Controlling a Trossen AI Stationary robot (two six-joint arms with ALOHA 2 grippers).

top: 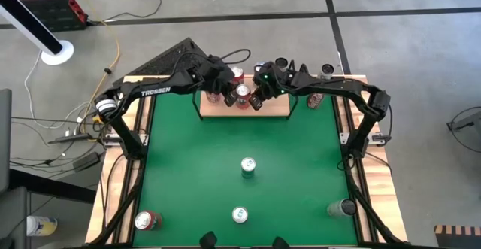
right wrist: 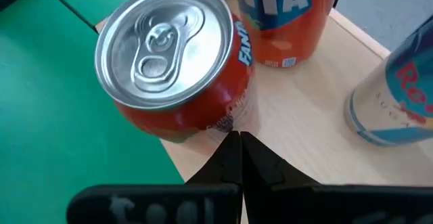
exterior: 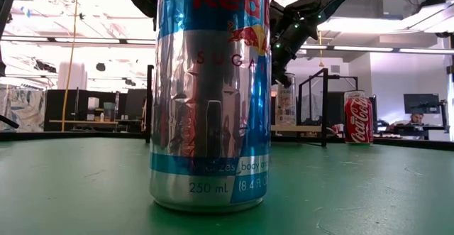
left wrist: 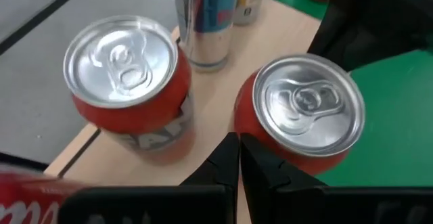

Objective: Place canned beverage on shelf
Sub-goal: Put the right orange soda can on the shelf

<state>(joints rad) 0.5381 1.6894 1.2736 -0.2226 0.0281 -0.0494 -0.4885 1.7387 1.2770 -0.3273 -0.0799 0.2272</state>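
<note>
The light-wood shelf (top: 278, 107) stands at the table's far middle with several cans on it. My left gripper (top: 222, 89) hovers over the shelf's left part, shut and empty. In the left wrist view its fingertips (left wrist: 238, 158) stand between two upright red cans (left wrist: 128, 82) (left wrist: 304, 112). My right gripper (top: 257, 98) hovers over the shelf's middle, shut. Its fingertips (right wrist: 240, 153) are by an orange Fanta can (right wrist: 172, 61) standing at the shelf's edge. A second orange can (right wrist: 284, 17) and a slim silver-blue can (right wrist: 396, 99) stand behind it. My right gripper's shut fingertips come slanting from above to the foot of the orange can's wall (right wrist: 229, 124). I cannot tell whether they touch it. The can stands on the shelf.
On the green table stand a can at the middle (top: 248, 166), one at the near edge (top: 240, 215), one near left (top: 146, 220) and one near right (top: 342, 208). A Coca-Cola can (exterior: 357, 118) stands right of the shelf. A person (exterior: 415, 118) sits beyond the table.
</note>
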